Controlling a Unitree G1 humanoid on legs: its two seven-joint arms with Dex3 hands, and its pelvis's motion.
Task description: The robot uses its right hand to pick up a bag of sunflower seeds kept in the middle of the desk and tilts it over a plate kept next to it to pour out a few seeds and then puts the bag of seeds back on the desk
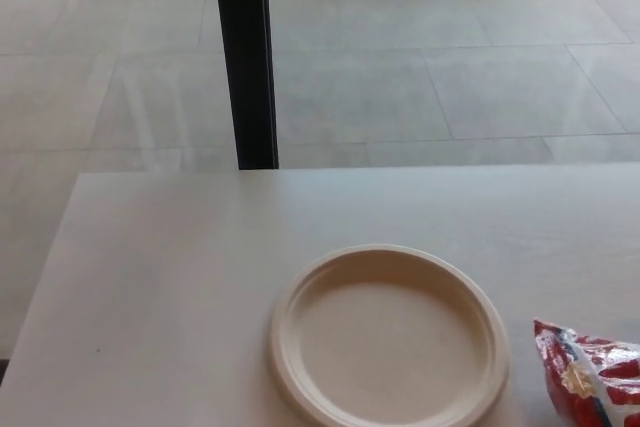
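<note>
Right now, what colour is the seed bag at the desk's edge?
Mostly red with white and a little yellow, seen in the head view: seed bag.

Beyond the tabletop's far edge, 1 black post (245, 57) rises from a pale tiled floor (450, 67), near the far-left corner.
</note>
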